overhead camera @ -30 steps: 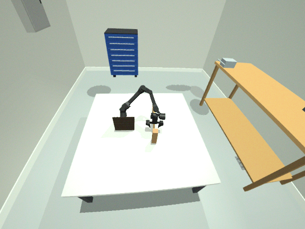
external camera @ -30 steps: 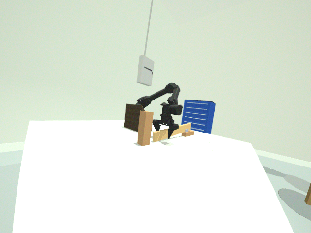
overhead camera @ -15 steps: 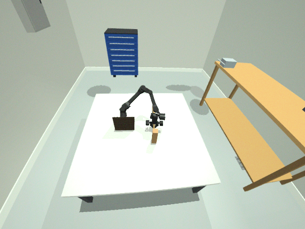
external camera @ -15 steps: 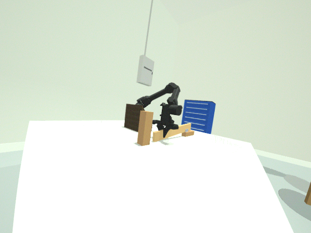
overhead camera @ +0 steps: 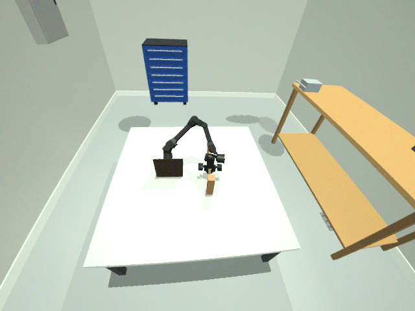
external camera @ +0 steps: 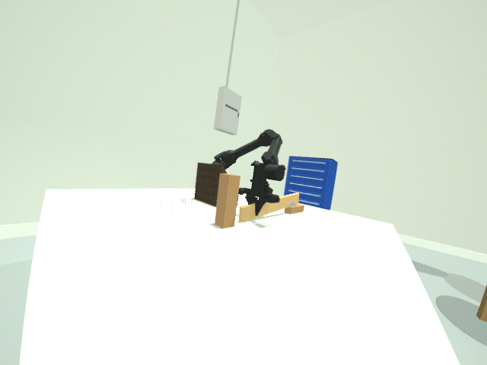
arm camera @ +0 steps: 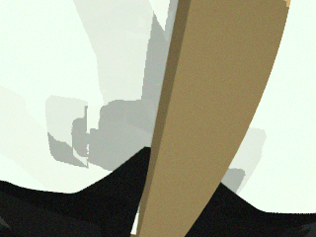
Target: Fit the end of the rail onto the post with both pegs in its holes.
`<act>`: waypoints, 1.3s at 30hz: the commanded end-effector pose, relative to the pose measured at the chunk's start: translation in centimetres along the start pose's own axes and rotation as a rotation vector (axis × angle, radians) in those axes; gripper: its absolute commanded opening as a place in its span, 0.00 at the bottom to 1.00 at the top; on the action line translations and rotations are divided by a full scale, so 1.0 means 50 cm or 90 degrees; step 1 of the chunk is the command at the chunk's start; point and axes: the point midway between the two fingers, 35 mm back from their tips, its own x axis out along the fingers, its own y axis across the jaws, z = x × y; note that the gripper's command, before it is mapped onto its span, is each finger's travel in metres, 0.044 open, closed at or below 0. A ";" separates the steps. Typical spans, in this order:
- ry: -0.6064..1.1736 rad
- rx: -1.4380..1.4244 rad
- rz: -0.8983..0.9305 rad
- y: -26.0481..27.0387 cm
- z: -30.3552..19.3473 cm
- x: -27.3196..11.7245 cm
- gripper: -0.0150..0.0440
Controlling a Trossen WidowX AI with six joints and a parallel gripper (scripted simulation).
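Observation:
The long wooden rail (overhead camera: 209, 171) (external camera: 246, 213) (arm camera: 212, 99) slopes down toward the post. Its near end is low, at or close to the table top, with a gap to the post in the exterior view. Its far end is at the bracket (external camera: 292, 204) on the low footboard block (external camera: 294, 209). The short wooden post (overhead camera: 210, 186) (external camera: 226, 201) stands upright in front of the near end. Its pegs and the rail's holes are hidden. My gripper (external camera: 258, 211) (arm camera: 163, 155) is shut on the rail near its near end, one finger on each side.
A dark upright panel (overhead camera: 168, 167) (external camera: 206, 183) stands on the white table (overhead camera: 187, 227) (external camera: 196, 283), left of the post in the top view and in front of the arm's base. A wooden shelf bench (overhead camera: 362, 124) and a blue drawer cabinet (overhead camera: 167, 72) (external camera: 308, 180) stand off the table.

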 end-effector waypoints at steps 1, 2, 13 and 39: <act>-0.004 -0.001 0.000 0.000 0.001 0.001 0.25; -0.004 -0.001 0.000 0.000 0.001 0.001 0.25; -0.004 -0.001 -0.001 -0.005 -0.001 -0.011 0.25; -0.003 -0.001 -0.001 -0.017 -0.001 -0.037 0.25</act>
